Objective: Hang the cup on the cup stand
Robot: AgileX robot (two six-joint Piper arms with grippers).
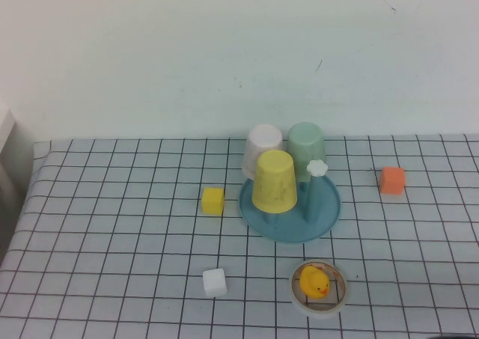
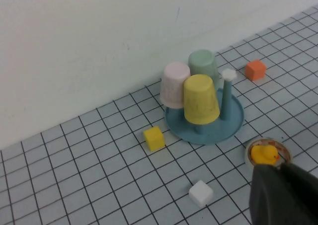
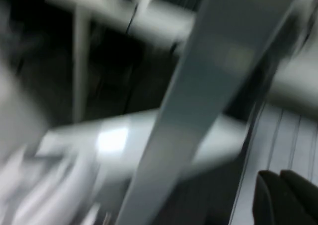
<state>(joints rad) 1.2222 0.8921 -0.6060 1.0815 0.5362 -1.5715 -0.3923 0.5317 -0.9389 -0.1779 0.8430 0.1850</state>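
yellow cup (image 1: 274,180) already sits upside down, long axis vertical, on the blue cup stand (image 1: 326,213) at 12 o'clock from the left tool (image 2: 283,195), which is nearer while the right tool (image 3: 285,197) faces off the worktop, and both are shut on nothing.

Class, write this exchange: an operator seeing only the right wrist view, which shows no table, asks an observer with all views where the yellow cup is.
Observer: The yellow cup sits upside down over a peg of the cup stand.
Operator: Any peg free?
Observer: One, topped by a bare white knob; the pink cup and green cup stand inverted behind.
Operator: And the grippers?
Observer: Neither shows from above. The left gripper hangs above the table, facing the stand; the right gripper faces blurred framework.
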